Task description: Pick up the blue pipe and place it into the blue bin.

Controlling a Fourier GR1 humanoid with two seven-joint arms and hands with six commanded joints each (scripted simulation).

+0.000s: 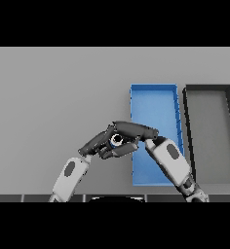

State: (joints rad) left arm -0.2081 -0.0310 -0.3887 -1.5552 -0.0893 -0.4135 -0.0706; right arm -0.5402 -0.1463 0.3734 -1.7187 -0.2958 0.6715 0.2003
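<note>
The blue pipe [118,140] shows end-on as a small ring, held above the table just left of the blue bin [154,97]. My left hand [100,142] comes in from the lower left, and its thumb and fingers are curled round the pipe. My right hand [135,130] reaches in from the lower right across the bin's left wall. It is closed round the pipe with its fingers on the far side and its thumb on the near side. Most of the pipe's length is hidden between the two hands.
A dark grey bin [208,88] stands right beside the blue bin, on its right. Bare grey table spreads to the left and behind. My right forearm [171,160] lies over the blue bin's near half.
</note>
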